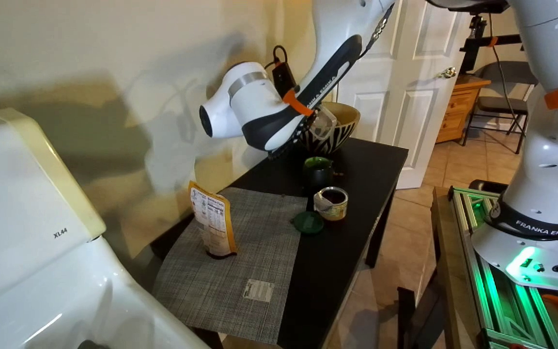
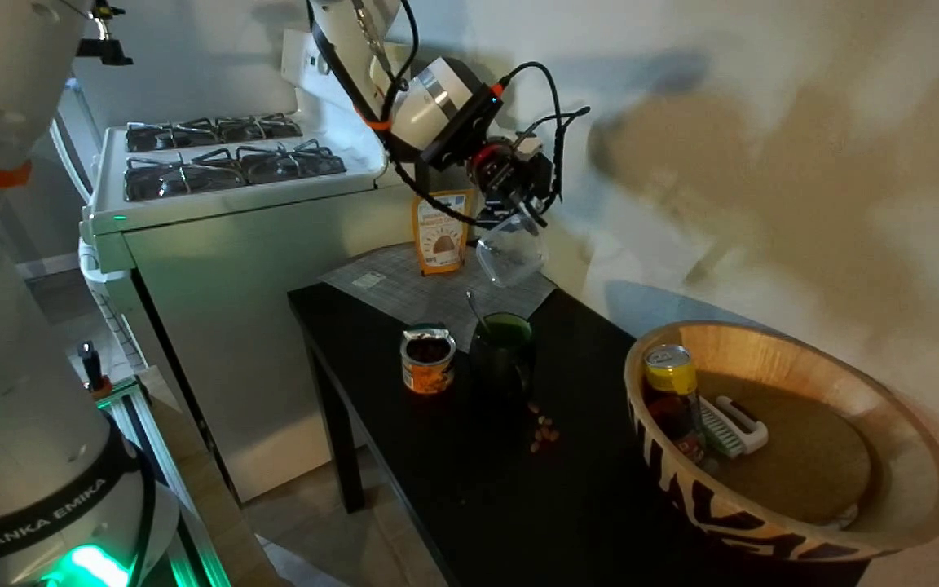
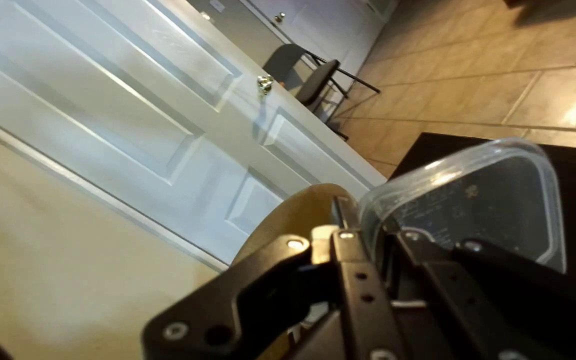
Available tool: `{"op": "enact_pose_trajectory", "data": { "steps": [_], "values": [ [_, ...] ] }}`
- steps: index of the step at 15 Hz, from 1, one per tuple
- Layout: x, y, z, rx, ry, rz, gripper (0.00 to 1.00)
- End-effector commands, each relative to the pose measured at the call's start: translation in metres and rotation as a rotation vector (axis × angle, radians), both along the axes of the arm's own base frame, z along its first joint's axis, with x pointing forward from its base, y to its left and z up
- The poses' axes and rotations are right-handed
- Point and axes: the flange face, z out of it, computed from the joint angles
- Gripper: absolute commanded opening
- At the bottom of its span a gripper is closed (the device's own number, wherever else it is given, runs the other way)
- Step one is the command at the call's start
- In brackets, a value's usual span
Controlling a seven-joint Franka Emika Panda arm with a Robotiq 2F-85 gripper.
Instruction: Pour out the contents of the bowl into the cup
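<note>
Bowl (image 2: 510, 254) is held tilted above the cup (image 2: 497, 367), its wall pinched by the gripper (image 3: 366, 220); it looks nearly emptied. Pouring is judged mostly done; brown pieces (image 2: 548, 434) are seen beside the cup; setting-down remains.

In the wrist view the gripper (image 3: 370, 227), cut off by the bottom edge, hides the near part of the clear bowl (image 3: 473, 205), whose pale specks are too small to name, and in an exterior view the arm (image 1: 327, 77) covers most of the gripper. The inside bottom of the dark cup (image 2: 502, 367) is out of sight in both exterior views, its wall hides the lower end of a utensil (image 2: 473, 306), and the brown bits (image 2: 544, 430) beside the cup are too small to identify. Fine print on the pouch (image 1: 212, 220) is too blurred to read.
</note>
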Motion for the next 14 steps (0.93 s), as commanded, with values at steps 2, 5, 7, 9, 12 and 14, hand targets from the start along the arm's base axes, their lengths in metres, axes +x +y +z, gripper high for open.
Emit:
{"op": "enact_pose_trajectory", "data": {
  "steps": [2,5,7,9,12,14],
  "values": [
    [-0.036,-0.020,0.038,0.172,-0.160,-0.100,0.03],
    [-0.056,-0.047,0.057,0.296,-0.254,-0.152,0.03],
    [-0.069,-0.070,0.069,0.370,-0.330,-0.163,0.03],
    [-0.078,-0.089,0.080,0.422,-0.424,-0.137,0.03],
    [-0.083,-0.105,0.094,0.470,-0.559,-0.031,0.03],
    [-0.079,-0.108,0.102,0.528,-0.656,0.008,0.03]
  ]
}}
